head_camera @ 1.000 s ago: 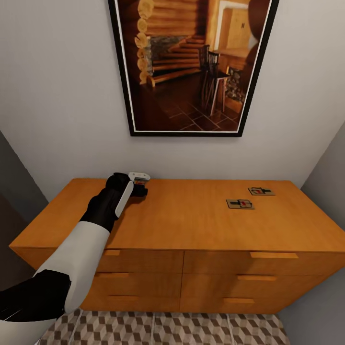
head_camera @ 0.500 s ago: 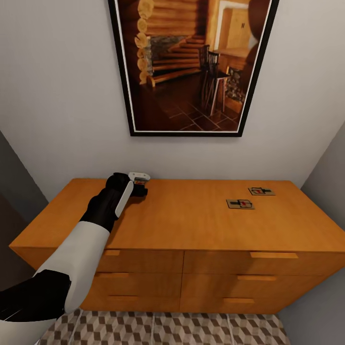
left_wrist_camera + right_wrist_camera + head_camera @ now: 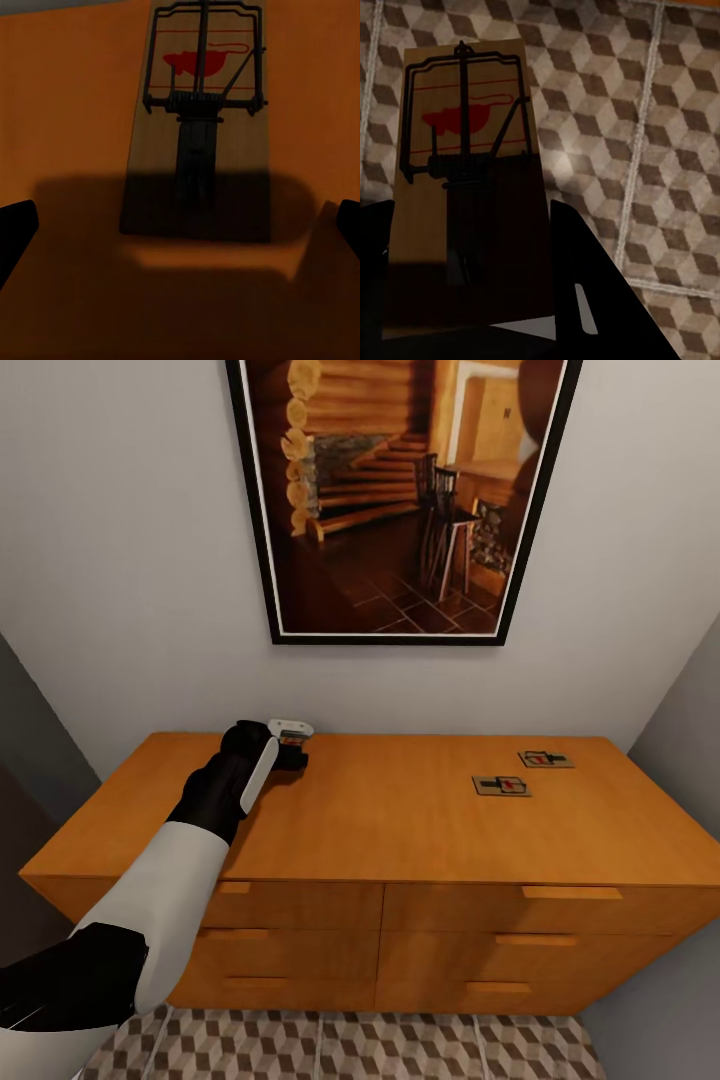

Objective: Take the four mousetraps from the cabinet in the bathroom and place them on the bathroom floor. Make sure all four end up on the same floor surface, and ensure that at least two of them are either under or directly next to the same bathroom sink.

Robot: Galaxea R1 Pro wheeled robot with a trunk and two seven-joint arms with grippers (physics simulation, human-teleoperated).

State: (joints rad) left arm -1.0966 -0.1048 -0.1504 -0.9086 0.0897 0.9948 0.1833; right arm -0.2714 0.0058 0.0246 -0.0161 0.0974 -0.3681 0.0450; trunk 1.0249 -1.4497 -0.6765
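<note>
My left gripper (image 3: 291, 738) sits at the cabinet's (image 3: 400, 830) back-left edge, jaws spread wide astride a mousetrap (image 3: 201, 127) lying flat on top; closing off-centre could skid it away. My right gripper (image 3: 472, 330) pinches another mousetrap (image 3: 465, 187) above the bathroom floor (image 3: 660, 150); it may slip. Two more traps (image 3: 501, 786) lie near the back-right corner.

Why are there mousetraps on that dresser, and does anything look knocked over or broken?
Nothing looks damaged or spilled. Two mousetraps lie flat on the cabinet, slightly skewed to each other. A third mousetrap lies flat ahead of the left gripper. The right gripper's fingers hold a fourth mousetrap above the bathroom floor.
</note>
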